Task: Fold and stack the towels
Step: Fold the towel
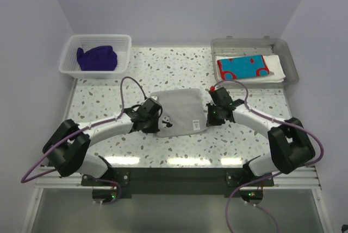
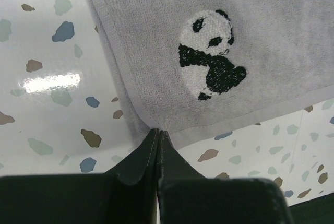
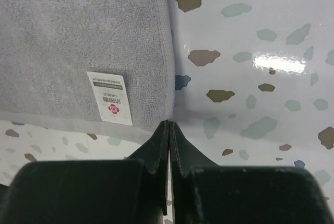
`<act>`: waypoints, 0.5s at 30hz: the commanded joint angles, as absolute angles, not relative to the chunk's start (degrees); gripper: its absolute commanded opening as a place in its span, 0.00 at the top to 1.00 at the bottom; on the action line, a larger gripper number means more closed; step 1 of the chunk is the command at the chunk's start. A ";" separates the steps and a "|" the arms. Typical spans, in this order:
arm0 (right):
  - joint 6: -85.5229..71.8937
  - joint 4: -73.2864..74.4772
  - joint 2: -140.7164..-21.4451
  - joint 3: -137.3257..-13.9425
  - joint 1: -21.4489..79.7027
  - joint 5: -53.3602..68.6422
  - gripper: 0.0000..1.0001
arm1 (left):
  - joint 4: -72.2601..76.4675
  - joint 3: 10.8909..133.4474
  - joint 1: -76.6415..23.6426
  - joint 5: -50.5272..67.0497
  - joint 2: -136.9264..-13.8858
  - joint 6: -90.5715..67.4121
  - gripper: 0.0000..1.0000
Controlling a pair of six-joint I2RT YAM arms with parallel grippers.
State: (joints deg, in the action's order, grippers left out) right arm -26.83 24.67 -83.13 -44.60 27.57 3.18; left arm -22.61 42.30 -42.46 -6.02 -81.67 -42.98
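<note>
A grey towel (image 1: 179,108) lies spread flat in the middle of the speckled table (image 1: 163,70), between the two arms. It is a single layer and roughly square, with its near edge facing the arm bases.

The left gripper (image 2: 158,132) sits at the towel's near left corner. Its fingers are pressed tight together with no gap, and the corner of the cloth runs right into the tips, so it looks pinched there. Just beyond them an embroidered panda (image 2: 209,54) shows in black and white on the grey pile.

The right gripper (image 3: 168,126) is at the near right corner. Its fingers are likewise pressed together, and the towel's right hem comes down into the tips. A small white label (image 3: 111,97) with a red mark lies on the cloth just left of them.

At the far left stands a white slatted basket (image 1: 70,62) with a dark purple towel (image 1: 98,58) bunched inside it.

At the far right is a clear grey tray (image 1: 288,54). In it a folded turquoise-and-red patterned towel (image 1: 242,67) rests on a folded white towel (image 1: 276,69), whose right part shows beyond it. Both containers are well apart from the grey towel.
</note>
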 commanded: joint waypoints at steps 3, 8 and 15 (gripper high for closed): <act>-26.46 27.77 -79.90 -48.95 27.42 4.57 1.00 | -24.87 46.75 -42.80 -7.91 -79.01 -43.60 1.00; -26.10 30.41 -78.40 -50.36 27.51 5.53 1.00 | -28.91 47.81 -42.71 -9.75 -78.05 -43.07 1.00; -26.72 29.80 -77.78 -48.61 27.60 6.50 1.00 | -27.61 46.67 -42.71 -7.31 -78.13 -43.42 0.87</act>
State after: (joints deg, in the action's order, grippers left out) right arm -26.79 29.19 -78.98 -48.18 27.59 5.61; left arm -28.32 45.84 -42.46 -8.14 -78.83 -42.94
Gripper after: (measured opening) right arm 0.008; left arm 0.090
